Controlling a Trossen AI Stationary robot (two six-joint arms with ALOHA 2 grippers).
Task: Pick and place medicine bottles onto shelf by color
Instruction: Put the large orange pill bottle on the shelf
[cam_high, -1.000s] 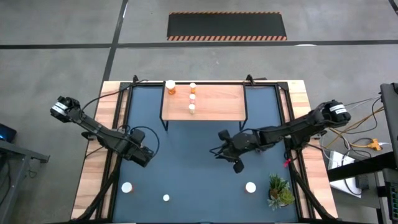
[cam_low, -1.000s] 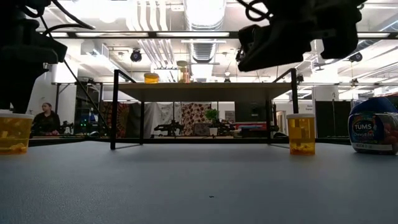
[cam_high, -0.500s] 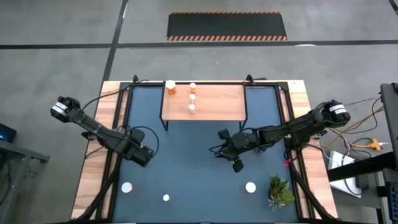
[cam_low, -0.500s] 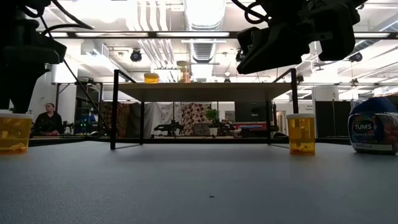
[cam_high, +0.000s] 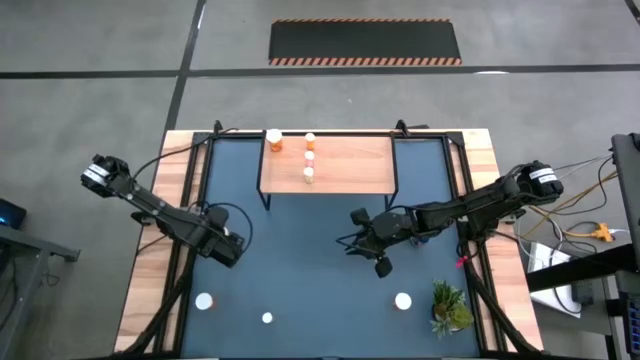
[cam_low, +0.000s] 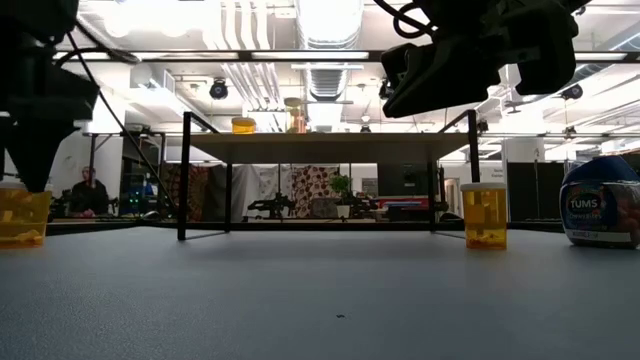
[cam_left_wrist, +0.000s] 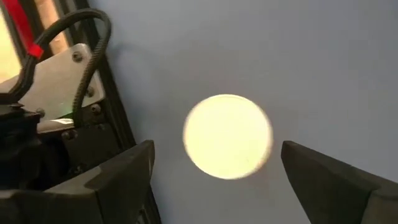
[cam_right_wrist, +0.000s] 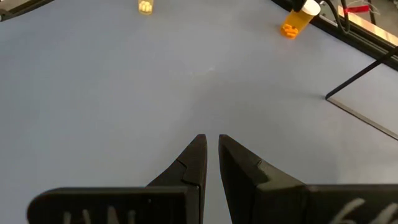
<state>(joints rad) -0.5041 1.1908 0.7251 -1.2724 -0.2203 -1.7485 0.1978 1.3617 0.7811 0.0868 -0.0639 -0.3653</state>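
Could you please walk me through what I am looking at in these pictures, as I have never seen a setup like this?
This is a robot with two dark arms at a table covered by a blue mat. One picture looks straight down, one looks level across the tabletop, and two come from cameras on the arms' wrists.

At the far edge stands a wooden shelf with four medicine bottles on it. Three more bottles stand on the mat near the front, beside a small green plant.

The left tool is open and hangs directly above one white bottle cap, on a bottle behind the front-left one. The right tool is shut, holds nothing and waits over the middle of the mat.
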